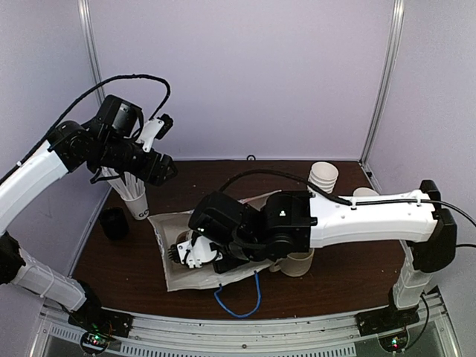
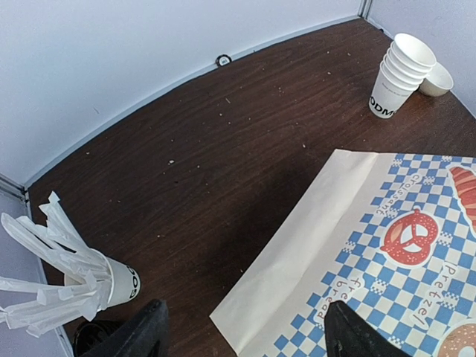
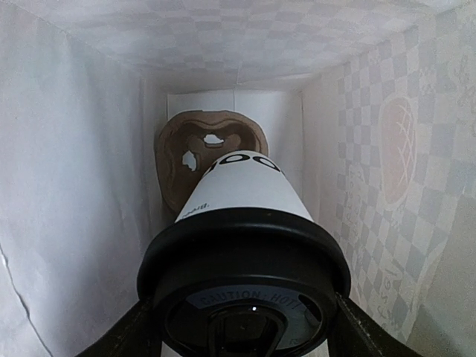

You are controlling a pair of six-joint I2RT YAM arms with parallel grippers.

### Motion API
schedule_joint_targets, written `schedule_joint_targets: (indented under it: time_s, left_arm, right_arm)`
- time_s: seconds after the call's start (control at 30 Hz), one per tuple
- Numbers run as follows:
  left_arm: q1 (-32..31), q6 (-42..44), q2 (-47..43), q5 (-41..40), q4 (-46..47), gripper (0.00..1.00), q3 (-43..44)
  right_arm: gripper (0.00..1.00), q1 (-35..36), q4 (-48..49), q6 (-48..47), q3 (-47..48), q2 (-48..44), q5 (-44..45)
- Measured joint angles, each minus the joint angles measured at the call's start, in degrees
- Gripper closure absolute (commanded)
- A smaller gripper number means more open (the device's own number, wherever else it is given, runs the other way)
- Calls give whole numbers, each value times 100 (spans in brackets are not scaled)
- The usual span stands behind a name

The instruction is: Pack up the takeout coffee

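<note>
Right gripper (image 3: pixel 238 318): inside the paper bag (image 1: pixel 167 223), fingers (image 3: pixel 123 335) pressed against both sides of a cup's lid (image 3: pixel 245 253). Grasp confirmed on the cup (image 3: pixel 242 190).

Cup appearance: white paper body, black plastic lid with raised lettering, black print (image 3: pixel 242 162) near the base.

Cup orientation: long axis runs in line with the fingers, straight into the bag. The lid faces the gripper and the base faces the bag's closed end. From overhead the gripper reaches in from the right, so the base heads down and left.

Cup location: within the bag, which stands upright near the middle of the table (image 1: pixel 357 260).

Obstructions: the bag walls stand close on both sides of the cup. A brown cardboard carrier (image 3: pixel 178 145) sits at the closed end, just beyond the base; contact cannot be determined.

Surroundings: a blue cord (image 1: pixel 238 301) loops on the table at the bag's near edge. A dark object (image 1: pixel 113 223) sits left of the bag; its identity is unclear.

Left gripper (image 2: pixel 245 335): raised at far left, jaws spread, nothing between them. A cup of wrapped straws (image 2: pixel 67 275) stands beside it.

Far right: a stack of lidless cups (image 2: pixel 401 74), with a low white vessel (image 2: pixel 439 78) just beside it.
</note>
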Motion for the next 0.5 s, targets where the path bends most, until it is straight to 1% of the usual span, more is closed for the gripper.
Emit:
schedule_joint_targets:
  time_s: [0.5]
  left_arm:
    - [68, 83, 2, 26, 72, 24, -125]
  right_arm:
    - [31, 11, 339, -127, -162, 291, 166]
